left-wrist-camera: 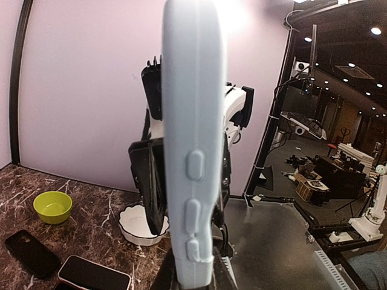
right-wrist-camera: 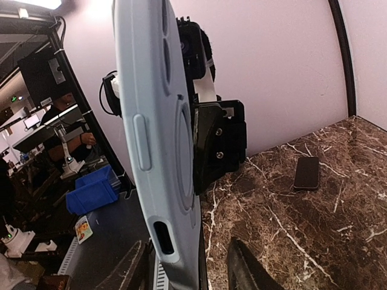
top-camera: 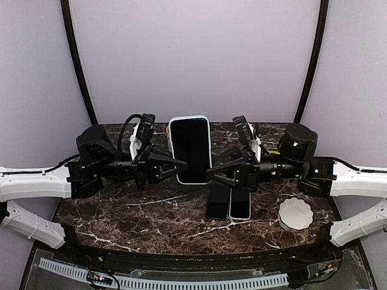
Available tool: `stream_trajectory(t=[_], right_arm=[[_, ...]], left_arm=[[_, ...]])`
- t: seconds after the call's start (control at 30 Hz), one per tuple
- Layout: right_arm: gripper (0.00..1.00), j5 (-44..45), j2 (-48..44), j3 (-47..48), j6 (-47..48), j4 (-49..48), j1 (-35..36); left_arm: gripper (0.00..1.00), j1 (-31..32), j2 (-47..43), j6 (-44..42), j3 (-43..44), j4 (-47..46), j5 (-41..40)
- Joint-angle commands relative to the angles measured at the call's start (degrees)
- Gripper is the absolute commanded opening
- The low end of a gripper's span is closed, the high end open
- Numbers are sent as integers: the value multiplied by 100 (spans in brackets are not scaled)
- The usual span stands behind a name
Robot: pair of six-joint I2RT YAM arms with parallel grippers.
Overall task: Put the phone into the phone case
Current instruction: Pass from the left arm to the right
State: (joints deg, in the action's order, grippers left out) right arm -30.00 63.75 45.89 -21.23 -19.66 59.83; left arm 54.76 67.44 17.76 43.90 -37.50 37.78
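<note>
Black-screened phone [top-camera: 190,151] looks to us seated in the pale blue silicone case [left-wrist-camera: 188,121], upright above the dark marbled surface [top-camera: 151,211], left tool [top-camera: 183,167] clamped on its left edge, right tool [top-camera: 210,175] spread apart; we judge only setting down remains.

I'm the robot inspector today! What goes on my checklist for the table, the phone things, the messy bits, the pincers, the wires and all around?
Surface: dark marbled table with white veins.
Job's things: phone looks seated in the pale blue phone case, held upright above the table.
Clutter: black phone and pale-rimmed phone lying side by side; white dish; green bowl.
Grippers: left pincer shut on one edge of the case; right pincer open, fingers either side of the opposite edge.
Cables: black cable looped by the left wrist, apart from the case.
Surroundings: lilac backdrop; blue bins beyond the table.
</note>
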Motion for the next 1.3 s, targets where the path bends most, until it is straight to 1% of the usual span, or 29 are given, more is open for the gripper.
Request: stream_trajectory(t=[0.0,0.17,0.2,0.27,0.3,0.33,0.37,0.4,0.47,0.6,0.67,0.73,0.8,0.87,0.93,0.97,1.0,1.07,1.17,1.23,1.27], right_arm=[[43,-89,76,-8,-73,-419,-38],[39,-155,321,111,-20,-270,-35],[41,-152,349,106,-7,-246,-33],[47,-143,373,80,-5,-229,-33],[47,-124,375,71,1,-227,-33],[45,-106,375,76,1,-226,-34],[38,-82,363,97,14,-217,-34],[26,-61,366,127,46,-197,-33],[1,-43,354,194,112,-168,-35],[1,52,315,240,173,-155,-33],[29,151,293,296,214,-30,-34],[52,215,255,413,316,189,-37],[60,270,214,525,392,267,-38],[61,302,228,655,411,246,-35],[61,406,298,807,394,282,-41],[59,471,350,883,403,322,-39],[55,492,388,930,395,314,-38],[41,420,430,959,394,202,-39],[16,314,466,940,372,97,-34],[1,283,467,919,357,78,-44],[0,275,471,909,336,65,-43]], left_arm=[[0,-9,-141,243,233,-676,81],[0,-11,-195,225,200,-689,-62],[0,-8,-209,213,195,-671,-87],[0,-10,-254,166,201,-593,-195],[0,-10,-274,127,199,-533,-215],[0,-14,-284,107,203,-506,-226],[0,-12,-290,79,206,-461,-227],[0,-14,-292,74,202,-447,-223],[0,-17,-285,78,198,-431,-213],[0,-10,-262,63,217,-363,-174],[0,-8,-266,43,223,-319,-173],[0,-8,-271,28,220,-253,-175],[0,-14,-276,0,227,-196,-176],[0,-10,-257,-45,263,-82,-161],[0,-10,-228,-63,279,-3,-141],[0,-5,-221,-67,273,1,-140],[0,-7,-220,-70,259,4,-140],[0,-9,-241,-78,237,-2,-149],[0,-9,-271,-121,240,27,-159],[0,-9,-289,-149,249,64,-159],[0,-9,-291,-158,248,84,-167]])
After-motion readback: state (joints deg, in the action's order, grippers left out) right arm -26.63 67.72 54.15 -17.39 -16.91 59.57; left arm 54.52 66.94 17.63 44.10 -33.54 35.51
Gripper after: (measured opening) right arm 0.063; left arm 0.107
